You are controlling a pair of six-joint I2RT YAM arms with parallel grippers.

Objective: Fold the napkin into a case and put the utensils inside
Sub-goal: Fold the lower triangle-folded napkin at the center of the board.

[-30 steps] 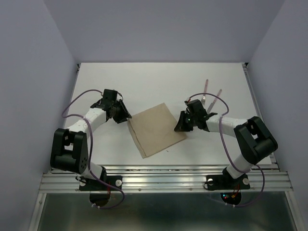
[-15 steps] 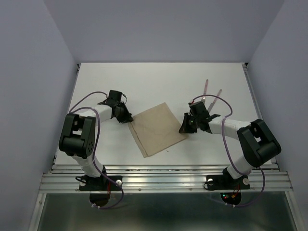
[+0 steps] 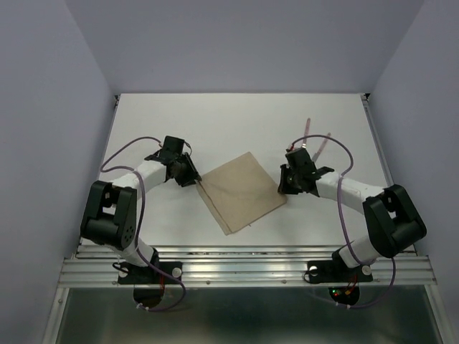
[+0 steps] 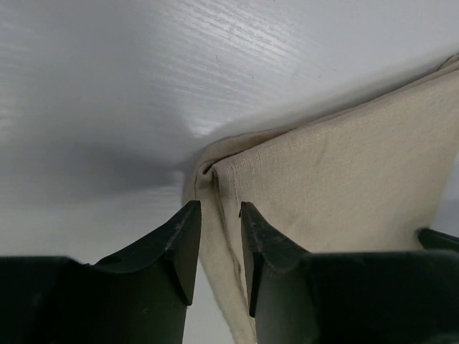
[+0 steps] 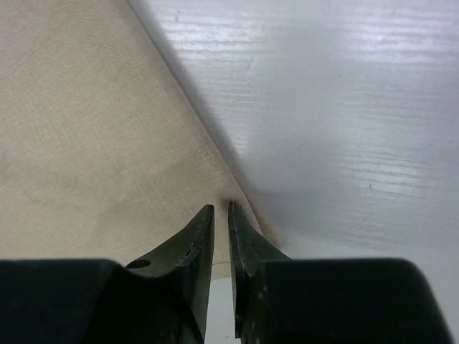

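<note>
The tan napkin [image 3: 242,190] lies flat as a tilted square on the white table [image 3: 237,122]. At its left corner my left gripper [image 3: 195,179] is partly open around the doubled cloth edge; the left wrist view shows that edge of the napkin [image 4: 337,193] running between the jaws of the left gripper [image 4: 220,215]. My right gripper [image 3: 283,188] pinches the right corner, and in its wrist view the jaws of the right gripper [image 5: 221,215] stand almost together on the edge of the napkin [image 5: 93,129]. Two utensils with pinkish handles [image 3: 307,130] [image 3: 324,141] lie beyond the right arm, their metal ends partly hidden. No case shows.
Lavender walls close in the table on three sides. A metal rail [image 3: 244,269] runs along the near edge by the arm bases. Purple cables loop beside both arms.
The napkin has slid to the right and slightly nearer, with both grippers travelling along at its left and right corners. The utensils have stayed put.
</note>
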